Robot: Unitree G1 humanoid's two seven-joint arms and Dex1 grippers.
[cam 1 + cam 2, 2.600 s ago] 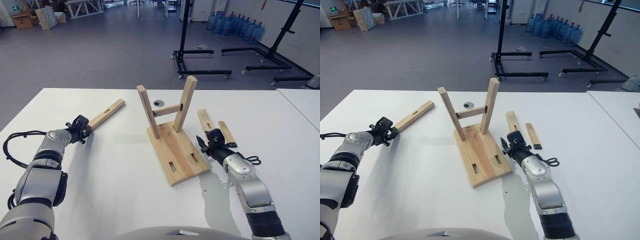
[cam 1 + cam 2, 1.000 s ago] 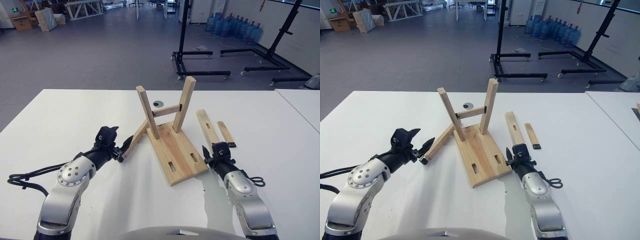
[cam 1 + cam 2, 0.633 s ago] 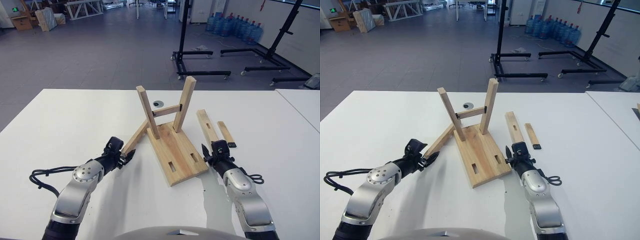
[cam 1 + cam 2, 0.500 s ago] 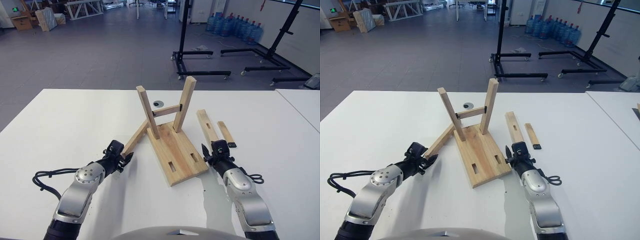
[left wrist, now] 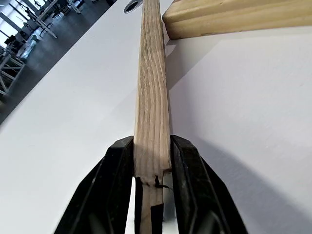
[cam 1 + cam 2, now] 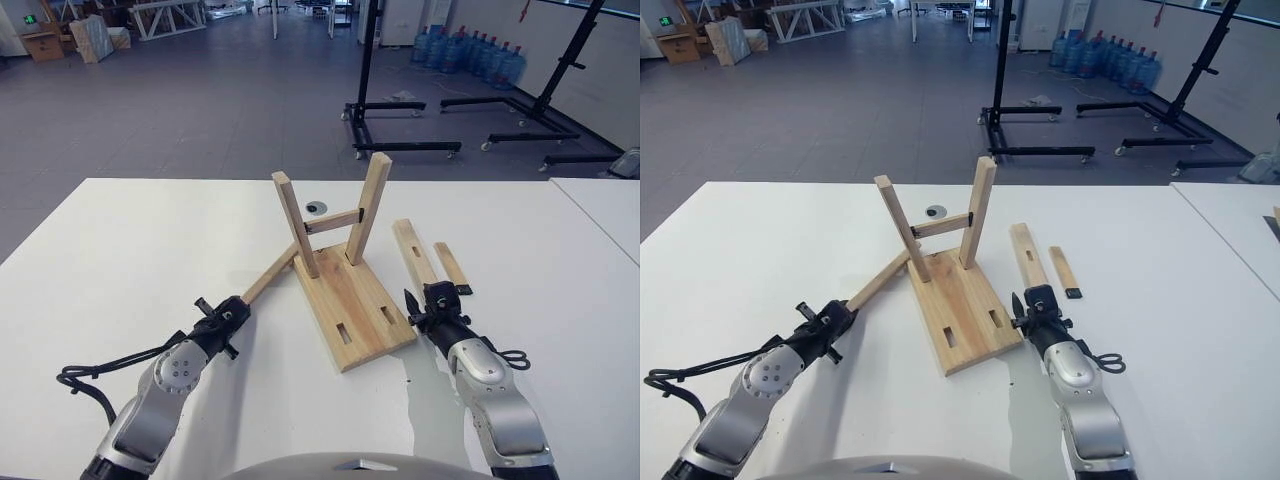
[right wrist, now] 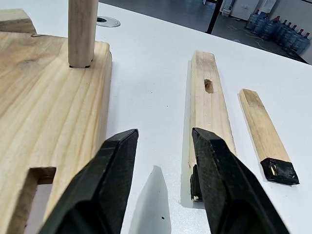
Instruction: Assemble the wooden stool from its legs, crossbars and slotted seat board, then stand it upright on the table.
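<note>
left tool [image 6: 224, 318]: clenched on the near end of a loose leg [image 6: 268, 277], fingers [image 5: 116, 165] pressed to both side faces.
held leg, position: low over the table [image 6: 130, 240], left of the seat board [image 6: 355, 300]; resting or lifted cannot be told.
held leg, long axis: runs away from the left tool and slants toward the right; far end points at the board's far left corner, by the foot of the fitted legs [image 6: 298, 225]; contact there cannot be told.
seat board: flat on the table, underside up, two legs upright in the far slots, crossbar [image 6: 333, 220] between them; near slots [image 6: 343, 332] unfilled.
governing relation: nearest open slot lies to the right of the left tool, across the board's left edge; leg judged to need swinging upright before entry.
right tool [image 6: 424, 305]: released, jaws apart, just beside the board's near right edge.
second loose leg [image 6: 412, 252]: flat on the table right of the board, long axis pointing away from the right tool, near end just beside one finger.
short crossbar [image 6: 452, 268]: flat, just right of that leg, roughly parallel.
nearer arm: left for the slots' left side, right for the second leg.
</note>
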